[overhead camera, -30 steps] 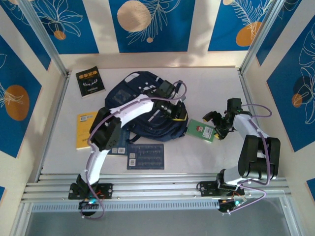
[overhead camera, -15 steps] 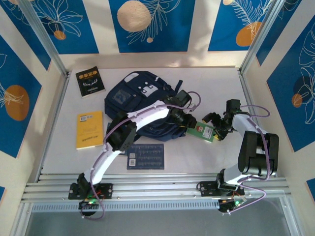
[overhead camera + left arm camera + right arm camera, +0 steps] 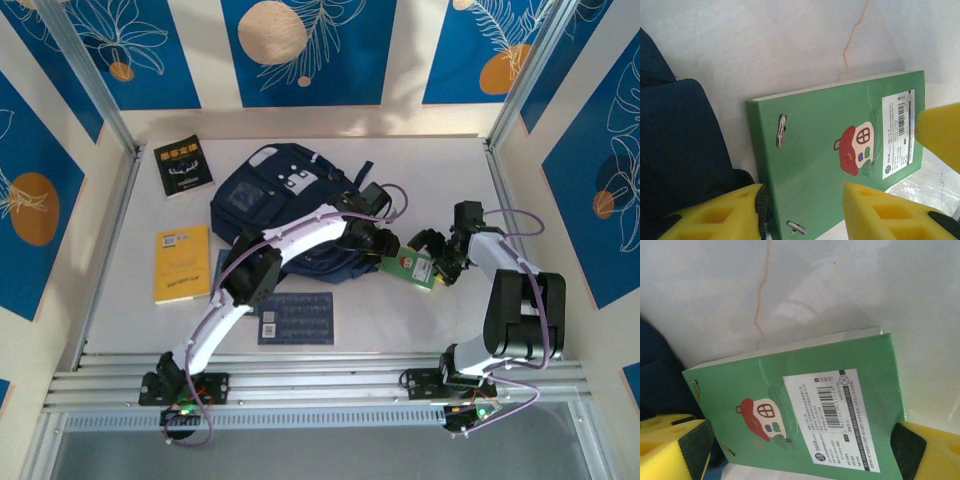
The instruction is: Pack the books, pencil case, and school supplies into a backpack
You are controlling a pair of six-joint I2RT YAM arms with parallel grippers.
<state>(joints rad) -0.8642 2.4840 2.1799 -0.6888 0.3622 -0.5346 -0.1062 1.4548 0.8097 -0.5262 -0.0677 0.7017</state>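
The yellow-orange book (image 3: 182,263) lies unpacked on the table (image 3: 420,170), left of the backpack (image 3: 262,195). The left tool (image 3: 802,207), jaws released, straddles the stapled edge of the green booklet (image 3: 840,145), which lies flat just beside the backpack. The right tool (image 3: 800,452), spread wide, brackets the opposite edge, probably to steady the booklet for lifting

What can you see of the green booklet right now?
The green booklet is thin card: two staples on its spine, pale page edges, a red-roofed house drawing, a white barcode label. It lies flat on the table beside the backpack. The left gripper is at its spine corner, the right gripper spans it; contact unclear.
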